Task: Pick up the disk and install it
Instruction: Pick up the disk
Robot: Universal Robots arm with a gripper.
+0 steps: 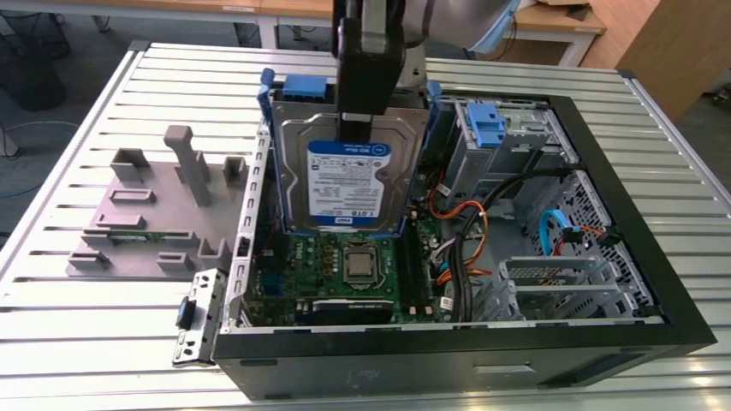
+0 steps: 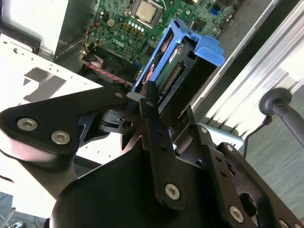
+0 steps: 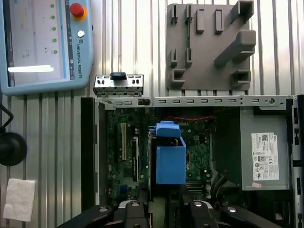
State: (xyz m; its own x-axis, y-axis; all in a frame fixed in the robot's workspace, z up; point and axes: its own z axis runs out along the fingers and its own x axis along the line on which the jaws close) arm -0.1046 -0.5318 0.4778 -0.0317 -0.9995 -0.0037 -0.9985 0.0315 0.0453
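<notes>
Claw (image 1: 356, 128) at the upper middle of the exterior view, clamped narrow on the disk (image 1: 348, 184), with one black finger (image 1: 363, 94) laid down over the top of the labelled face. The disk hangs on end, its long axis running top to bottom of the frame and leaning a touch. Its label faces the camera, and the blue tab of its bracket is uppermost. It's a silver-grey metal slab. The label is white with a blue band across its top and rows of dark print below. The blue plastic bracket runs down both long sides. It sits at frame centre over the green motherboard (image 1: 342, 265), inside the outline of the open computer case (image 1: 457, 360). A grey fixture plate (image 1: 137, 214) lies on the exterior view's left. In the first wrist view, a grey power-supply box (image 3: 263, 156) carries a white sticker.
</notes>
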